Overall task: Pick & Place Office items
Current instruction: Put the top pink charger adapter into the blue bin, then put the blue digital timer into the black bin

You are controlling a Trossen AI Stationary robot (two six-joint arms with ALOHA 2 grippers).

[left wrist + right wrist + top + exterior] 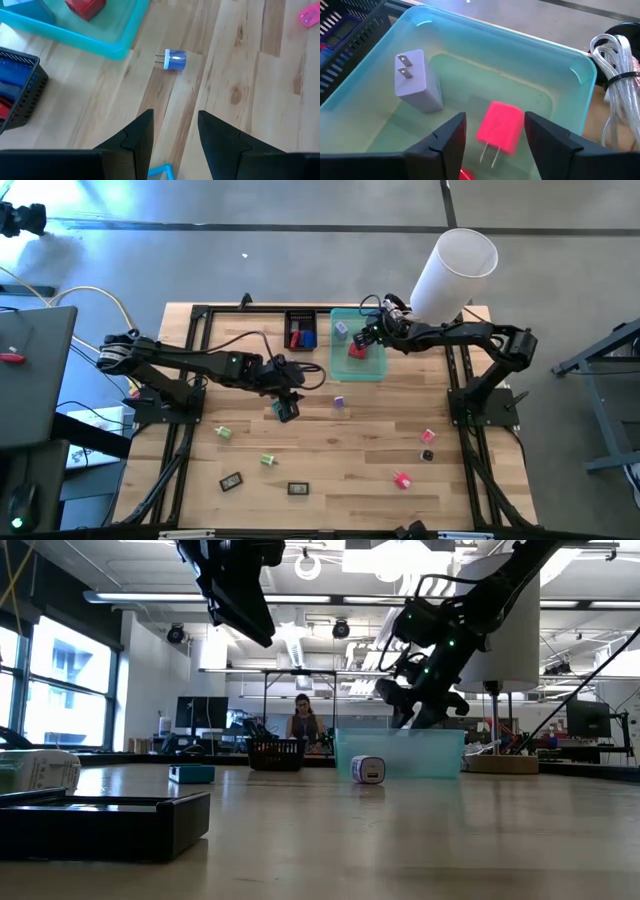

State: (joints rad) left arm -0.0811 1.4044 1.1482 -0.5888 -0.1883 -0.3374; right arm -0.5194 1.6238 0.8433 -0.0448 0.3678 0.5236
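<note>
Though begun, looks far from done, by my judgement. Farthest from the translucent teal tray (380, 372), toward the near edge of the desk (340, 450): two black pieces (231, 480), a pink piece (403, 479), two green pieces (268, 460), a small black bit (427, 454) and another pink one (428, 436), all waiting loose on the wood. Closer to the tray, just off its near side: a purple-blue plug (175, 59), lying alone. Beside that, above the wood: left pincer (175, 115), halfway wide, nothing seen between the tips; a blue edge low between the fingers, cannot tell what. Over the tray itself: right pincer (495, 120), parted, gripping nothing, straddling a pink plug (501, 127) inside the tray. Also inside: a pale charger block (417, 80), upright. Just beside the teal tray: a black tray (301, 314) holding red and blue pieces. So a handful placed, about eight left out.
</note>
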